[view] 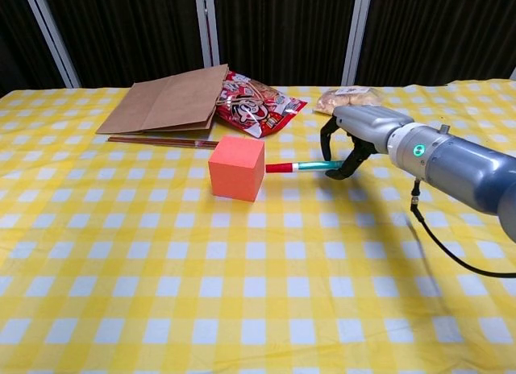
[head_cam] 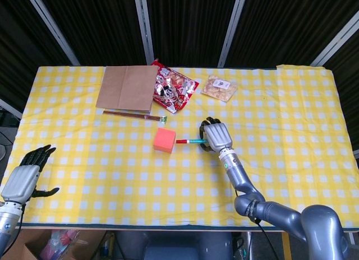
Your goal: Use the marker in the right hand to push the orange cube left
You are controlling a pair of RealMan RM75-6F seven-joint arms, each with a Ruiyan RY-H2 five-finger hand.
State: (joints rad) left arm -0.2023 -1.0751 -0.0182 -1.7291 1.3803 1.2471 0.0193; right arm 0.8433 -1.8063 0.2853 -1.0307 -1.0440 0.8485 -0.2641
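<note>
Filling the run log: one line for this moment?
right hand holds marker | tip at orange cube right face | left hand idle, open

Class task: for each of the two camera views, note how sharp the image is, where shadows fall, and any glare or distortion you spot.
Head view: evenly lit and sharp; the orange cube casts only a faint shadow, and the table edges bow slightly. Chest view: also sharp; soft shadows lie under the cube and beneath the right hand holding the marker; the snack bag shows small glossy highlights.
</note>
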